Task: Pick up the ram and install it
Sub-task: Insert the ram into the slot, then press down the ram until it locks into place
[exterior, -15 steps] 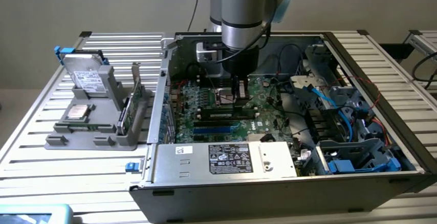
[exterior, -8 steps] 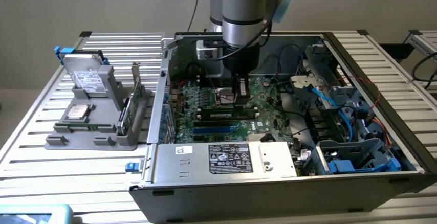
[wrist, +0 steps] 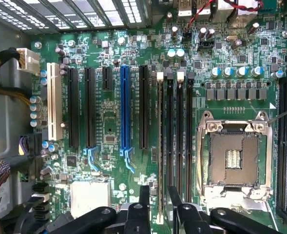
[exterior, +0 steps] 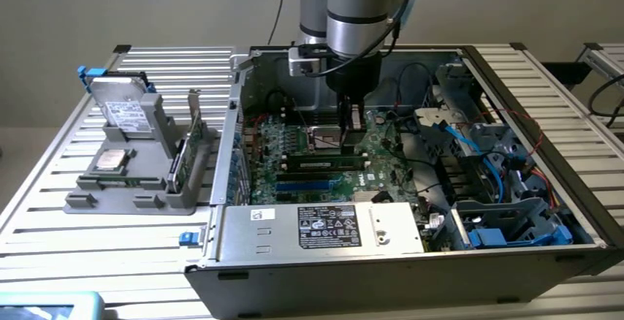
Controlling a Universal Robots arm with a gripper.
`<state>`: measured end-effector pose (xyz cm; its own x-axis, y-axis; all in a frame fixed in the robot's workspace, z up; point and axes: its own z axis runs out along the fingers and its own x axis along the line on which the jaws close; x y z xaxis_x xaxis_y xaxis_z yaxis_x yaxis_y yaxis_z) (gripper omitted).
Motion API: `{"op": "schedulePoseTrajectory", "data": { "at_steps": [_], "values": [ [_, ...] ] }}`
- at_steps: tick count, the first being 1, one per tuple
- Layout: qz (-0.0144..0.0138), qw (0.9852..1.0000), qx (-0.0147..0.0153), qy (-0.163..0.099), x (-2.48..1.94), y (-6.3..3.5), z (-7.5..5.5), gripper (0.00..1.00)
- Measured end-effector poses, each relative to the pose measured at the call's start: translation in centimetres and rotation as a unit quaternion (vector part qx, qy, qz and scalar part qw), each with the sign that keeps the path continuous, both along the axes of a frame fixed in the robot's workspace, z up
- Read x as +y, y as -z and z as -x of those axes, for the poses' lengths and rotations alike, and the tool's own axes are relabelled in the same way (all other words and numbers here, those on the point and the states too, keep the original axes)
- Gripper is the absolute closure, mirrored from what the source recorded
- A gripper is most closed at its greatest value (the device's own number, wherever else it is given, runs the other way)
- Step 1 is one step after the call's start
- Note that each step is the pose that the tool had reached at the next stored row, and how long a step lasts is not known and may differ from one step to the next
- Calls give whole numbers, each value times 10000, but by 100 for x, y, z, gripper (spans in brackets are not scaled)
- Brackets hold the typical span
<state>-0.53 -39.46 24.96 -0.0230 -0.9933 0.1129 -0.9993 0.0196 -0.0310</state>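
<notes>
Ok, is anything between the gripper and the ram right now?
Nothing visible does. The gripper hangs open, one finger either side of the ram, which stands edge-up in a memory slot.

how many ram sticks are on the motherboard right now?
1. The ram stands in the slot farthest from the CPU socket in the bank beside it, between the open fingers. Its three neighbouring slots look empty; slots beyond the socket are partly out of view.
</notes>
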Motion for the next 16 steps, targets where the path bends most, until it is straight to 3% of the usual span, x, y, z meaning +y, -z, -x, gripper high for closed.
{"op": "schedulePoseTrajectory", "data": {
  "at_steps": [12, 16],
  "values": [
    [1, 10000, 0, 0, 0, -1, 0, 72],
    [1, 10000, 0, -1, 0, -1, 0, 87]
  ]
}}
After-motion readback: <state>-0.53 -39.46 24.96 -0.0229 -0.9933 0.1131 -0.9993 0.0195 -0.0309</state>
